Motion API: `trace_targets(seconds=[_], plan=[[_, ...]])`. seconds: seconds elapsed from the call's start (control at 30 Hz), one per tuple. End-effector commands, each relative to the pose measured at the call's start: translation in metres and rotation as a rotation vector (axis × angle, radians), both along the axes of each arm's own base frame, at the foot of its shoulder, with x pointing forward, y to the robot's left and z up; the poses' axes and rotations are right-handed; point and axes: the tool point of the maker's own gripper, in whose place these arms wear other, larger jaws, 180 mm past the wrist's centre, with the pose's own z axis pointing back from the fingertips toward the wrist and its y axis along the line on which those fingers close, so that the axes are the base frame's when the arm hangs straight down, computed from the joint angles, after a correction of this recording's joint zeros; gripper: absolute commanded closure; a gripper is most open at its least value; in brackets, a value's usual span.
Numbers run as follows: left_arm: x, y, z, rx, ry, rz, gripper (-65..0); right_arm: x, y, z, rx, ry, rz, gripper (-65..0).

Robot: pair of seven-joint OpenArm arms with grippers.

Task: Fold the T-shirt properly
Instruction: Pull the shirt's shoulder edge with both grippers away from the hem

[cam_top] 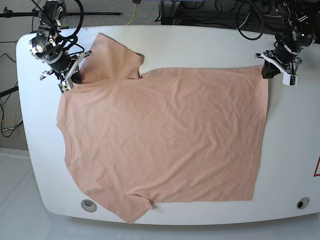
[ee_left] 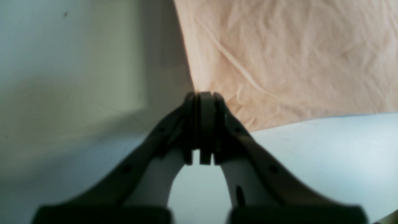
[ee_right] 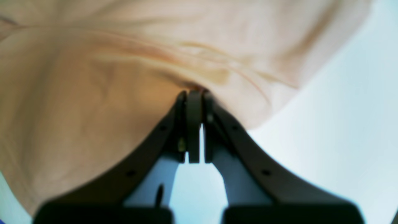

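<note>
The peach T-shirt is spread out over the white table with its far edge held up by both grippers, neck end to the left and hem to the right, in the base view. My left gripper is at the hem's far right corner. In the left wrist view its jaws are shut, with the corner of the T-shirt running in between the tips. My right gripper is at the far left shoulder beside the sleeve. Its jaws are shut on the T-shirt, and the cloth puckers into creases at the tips.
Cables and stands crowd the back edge behind the table. Two round fittings sit in the table's near corners. A red mark shows at the right edge. Bare table strips border the shirt on all sides, except where the near sleeve's tip reaches the table's near edge.
</note>
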Motion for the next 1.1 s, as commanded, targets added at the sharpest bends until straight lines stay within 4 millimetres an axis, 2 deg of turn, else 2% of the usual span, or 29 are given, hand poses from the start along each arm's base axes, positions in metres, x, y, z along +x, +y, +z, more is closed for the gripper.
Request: trace_targets(seconds=[0.0, 0.53, 1.0, 1.07], plan=[[0.004, 0.003, 0.008, -0.002, -0.031, -0.002, 0.0, 0.011, 0.005, 0.028, -0.011, -0.083, 0.041, 0.0], [-0.017, 0.008, -0.010, -0.015, 0.034, 0.020, 0.0, 0.003, 0.016, 0.024, -0.041, -0.055, 0.090, 0.0], [-0.021, 0.010, -0.013, -0.016, 0.054, 0.017, 0.0, -0.020, 0.002, 0.004, -0.030, 0.012, 0.036, 0.0], [-0.024, 0.011, -0.014, -0.006, 0.059, 0.019, 0.0, -0.014, 0.002, 0.004, -0.035, 0.001, 0.045, 0.0]])
